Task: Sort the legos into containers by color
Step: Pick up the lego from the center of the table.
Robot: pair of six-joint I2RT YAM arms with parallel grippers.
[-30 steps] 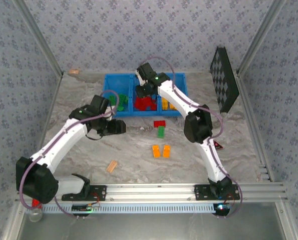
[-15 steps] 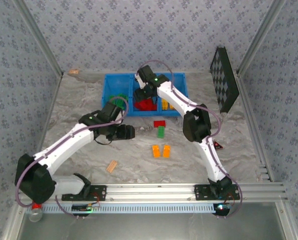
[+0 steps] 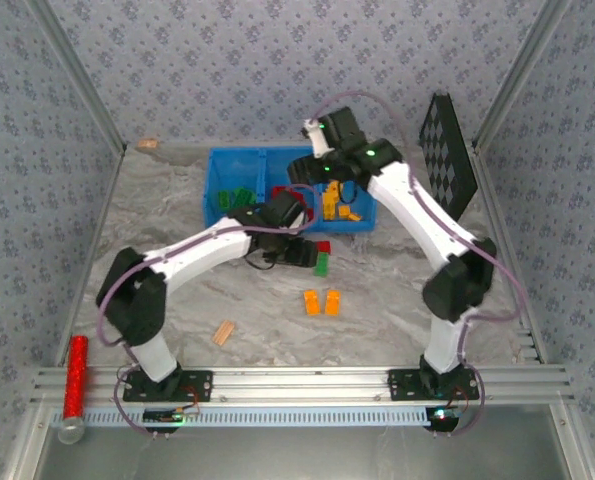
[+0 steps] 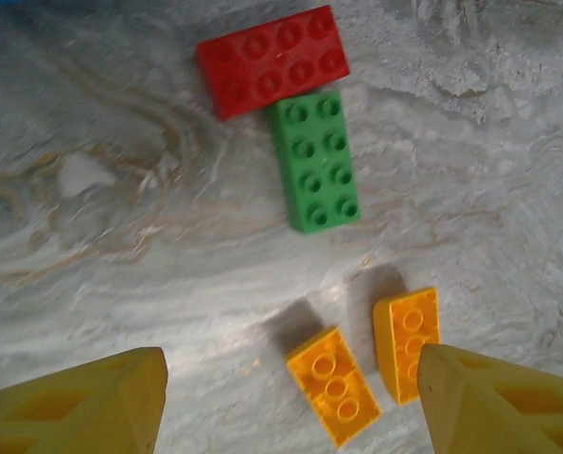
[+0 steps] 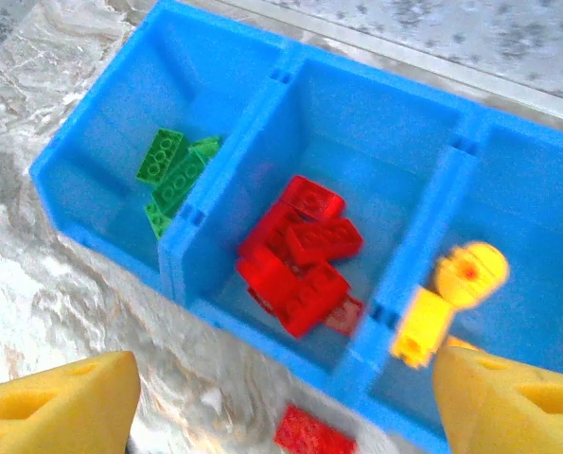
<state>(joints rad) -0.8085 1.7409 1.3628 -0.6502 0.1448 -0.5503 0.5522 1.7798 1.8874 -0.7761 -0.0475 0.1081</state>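
Yellow-padded left tool (image 4: 290, 378) and right tool (image 5: 286, 378), both spread wide, gripping nothing.

Bin (image 3: 237, 153) sits far-centre on the tabletop (image 3: 157, 260), three compartments side by side, legos in each: left pile (image 3: 239, 197), middle pile (image 5: 300, 260), right pile (image 3: 335, 203). Just before the bin lies a crosswise brick (image 4: 272, 61), with a lengthwise brick (image 4: 314, 161) butting its near side. Nearer still, left brick (image 4: 338, 383) lies just beside right brick (image 4: 409, 336). Wooden block (image 3: 223, 332) near-left. Cylinder (image 3: 74, 375) in the near-left corner, across the front rail (image 3: 307, 380).
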